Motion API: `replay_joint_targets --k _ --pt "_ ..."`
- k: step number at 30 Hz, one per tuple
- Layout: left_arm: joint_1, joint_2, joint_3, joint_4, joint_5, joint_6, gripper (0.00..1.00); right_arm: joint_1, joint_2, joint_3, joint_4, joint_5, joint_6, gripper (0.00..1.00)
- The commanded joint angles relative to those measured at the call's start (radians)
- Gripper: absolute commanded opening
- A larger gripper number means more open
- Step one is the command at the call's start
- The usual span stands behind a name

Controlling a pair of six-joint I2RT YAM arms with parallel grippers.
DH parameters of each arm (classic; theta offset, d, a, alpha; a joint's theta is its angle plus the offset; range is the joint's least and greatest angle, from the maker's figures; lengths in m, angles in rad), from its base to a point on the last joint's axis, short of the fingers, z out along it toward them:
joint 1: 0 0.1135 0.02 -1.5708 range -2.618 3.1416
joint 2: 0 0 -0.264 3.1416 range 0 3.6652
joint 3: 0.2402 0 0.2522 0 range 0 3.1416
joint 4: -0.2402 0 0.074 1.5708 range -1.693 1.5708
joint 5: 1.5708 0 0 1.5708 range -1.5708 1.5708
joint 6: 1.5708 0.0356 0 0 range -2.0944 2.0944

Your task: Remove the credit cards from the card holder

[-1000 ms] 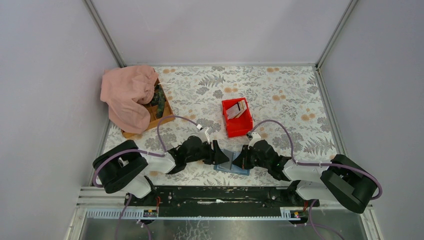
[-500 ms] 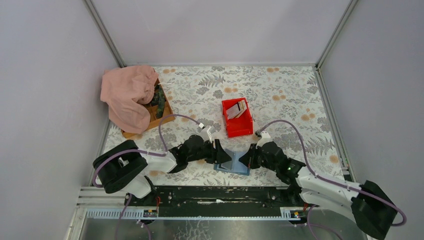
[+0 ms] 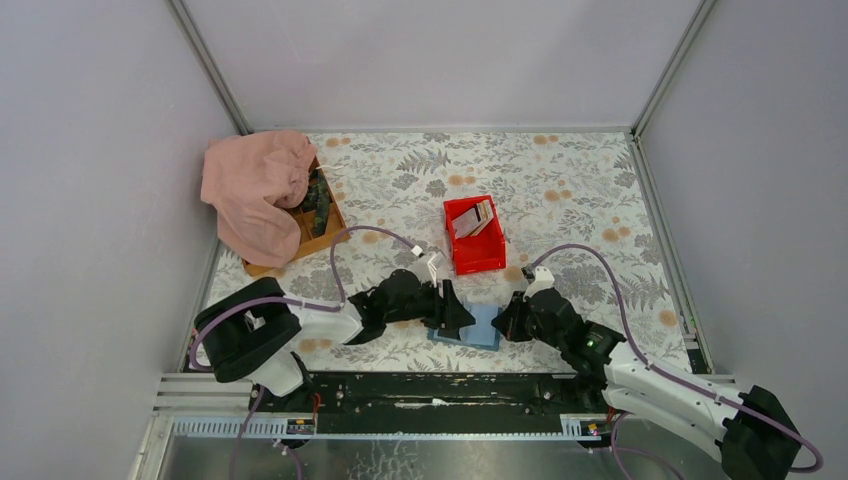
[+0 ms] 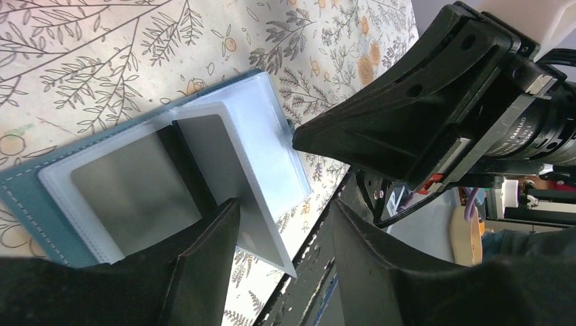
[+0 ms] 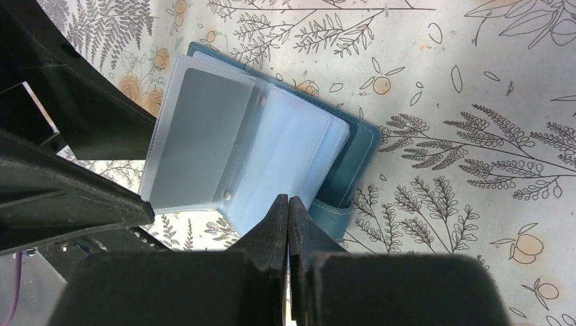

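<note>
The left end effector (image 4: 286,207) stands open, and a grey card (image 4: 234,176) in a clear sleeve (image 4: 272,129) reaches between its fingers. The wallet (image 5: 354,146) lies open on the bench (image 5: 475,81) under both tips. The right end effector (image 5: 288,201) is closed, empty, its tip just above the wallet's right edge.

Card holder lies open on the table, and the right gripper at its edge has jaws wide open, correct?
No. The right gripper is fully shut, as the right wrist view shows. The card holder does lie open on the table.
</note>
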Motion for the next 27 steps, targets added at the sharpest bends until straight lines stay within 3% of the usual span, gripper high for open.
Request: replay_joint_targets --k 1,14,27 --pt "-0.019 0.025 0.034 0.022 0.004 -0.006 0.58 -0.003 0.015 0.019 0.005 0.006 -0.001 0.0" --pt "-0.021 0.034 0.023 0.031 -0.002 -0.005 0.58 -0.003 0.045 0.028 0.056 -0.049 0.001 0.0" --pt "-0.086 0.046 0.08 0.028 -0.003 0.002 0.56 -0.003 -0.232 0.055 -0.174 0.139 0.021 0.0"
